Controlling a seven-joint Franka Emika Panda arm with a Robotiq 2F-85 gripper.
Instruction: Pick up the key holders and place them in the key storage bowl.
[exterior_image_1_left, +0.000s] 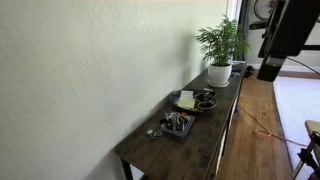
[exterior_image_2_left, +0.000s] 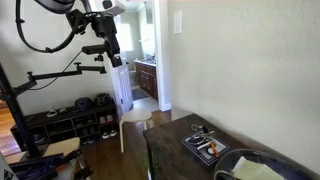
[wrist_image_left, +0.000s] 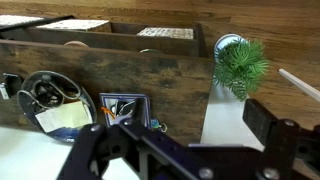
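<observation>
Reaching the key holders (exterior_image_1_left: 154, 132), lying on the table (exterior_image_1_left: 205, 135) just beside the tray (exterior_image_1_left: 178, 124), calls for a long, steady descent centred over one, as the gripper (wrist_image_left: 180, 135) hangs far above, jaws spread wide and empty.

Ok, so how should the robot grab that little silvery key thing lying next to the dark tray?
Probably from straight above. The key holder is tiny and lies flat on the table beside the tray, so no side sticks up to catch. Pinch across its middle, staying clear of the tray rim. Its exact shape is too small to tell.
</observation>
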